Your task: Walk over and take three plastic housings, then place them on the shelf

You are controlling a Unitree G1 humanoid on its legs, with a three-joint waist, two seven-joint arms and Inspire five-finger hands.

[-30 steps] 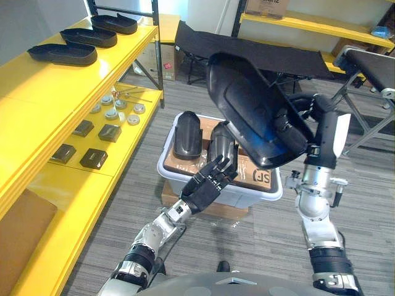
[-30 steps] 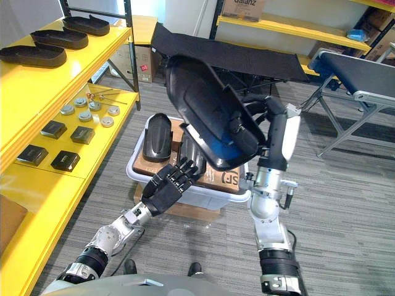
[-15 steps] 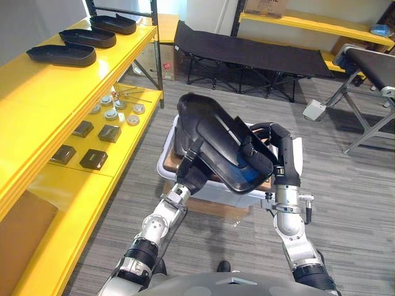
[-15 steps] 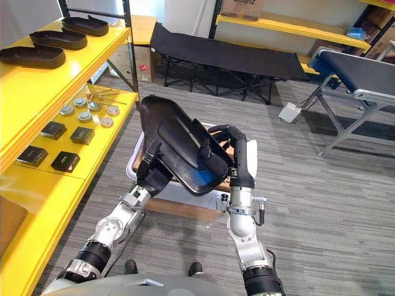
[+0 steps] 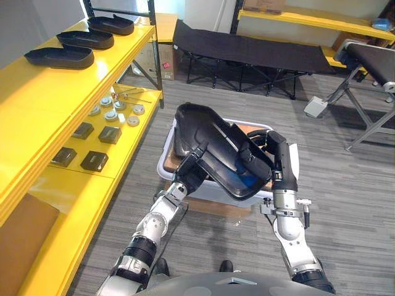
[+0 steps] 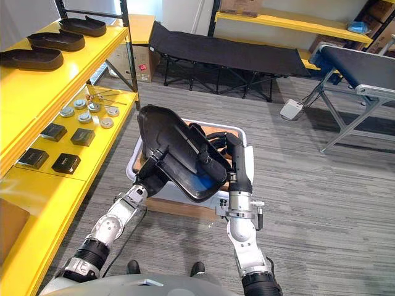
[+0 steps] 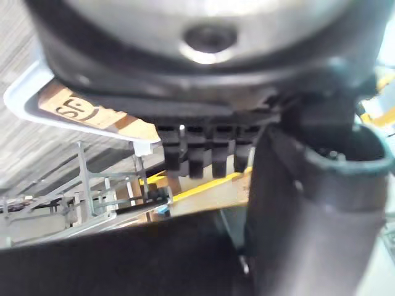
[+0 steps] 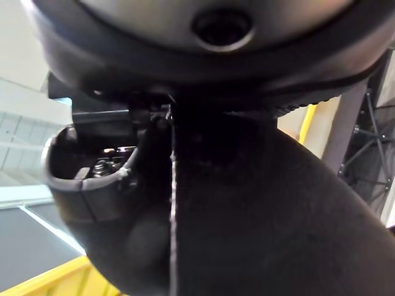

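Note:
A large black plastic housing [image 5: 216, 148] hangs tilted above the white bin [image 5: 165, 168] on the floor. My left hand [image 5: 187, 172] is just starting to close on its lower left rim, thumb [image 7: 308, 203] on one side and fingers [image 7: 197, 151] on the other. On the opposite edge my right hand [image 5: 264, 150] is curled round the rim. Three more black housings [image 5: 58, 57] [image 5: 84, 39] [image 5: 111, 23] lie in a row on the top board of the yellow shelf [image 5: 37, 105] at the left.
The shelf's lower board carries round metal discs [image 5: 114, 108], black square blocks [image 5: 92, 159] and a brown cardboard sheet [image 5: 21, 234]. The bin sits on a cardboard box [image 5: 213, 206]. A black folding cot [image 5: 247, 49] stands behind, a conveyor [image 5: 370, 61] at right.
My right hand has brought the housing down from high up to just over the bin. The left hand moved over and began to close on its left rim.

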